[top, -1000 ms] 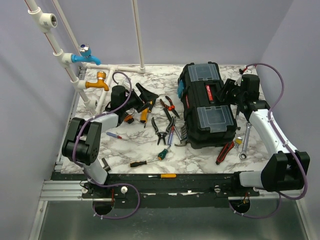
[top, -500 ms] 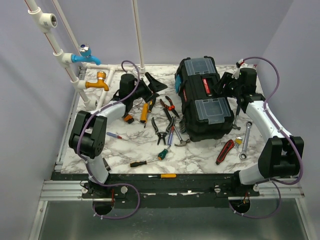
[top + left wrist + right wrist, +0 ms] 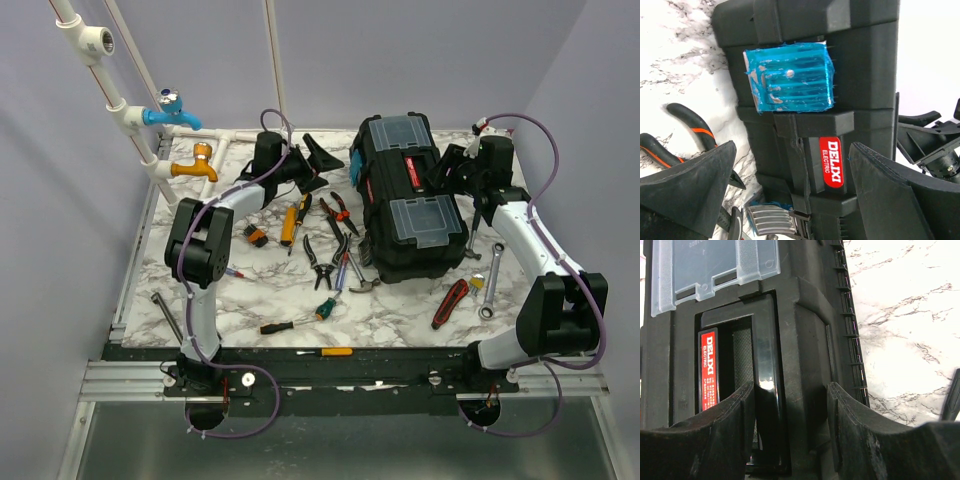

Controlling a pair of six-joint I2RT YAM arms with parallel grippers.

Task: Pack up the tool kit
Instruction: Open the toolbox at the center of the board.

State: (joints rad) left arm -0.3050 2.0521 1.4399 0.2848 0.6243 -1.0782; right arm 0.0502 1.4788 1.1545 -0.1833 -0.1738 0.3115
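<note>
The large black plastic toolbox (image 3: 402, 255) is located, lid closed, right of centre on the white marbled table (image 3: 400, 312). Its top ridge is grasped by the jaws of the right gripper (image 3: 446, 176). The left gripper (image 3: 320, 165) is fully released, facing the translucent teal latch (image 3: 790, 77).

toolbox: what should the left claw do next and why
Probably ease the open left claw forward onto the teal latch: it faces that latch without touching, the toolbox is shut, the right claw clamps its top, and tools lie outside.
</note>
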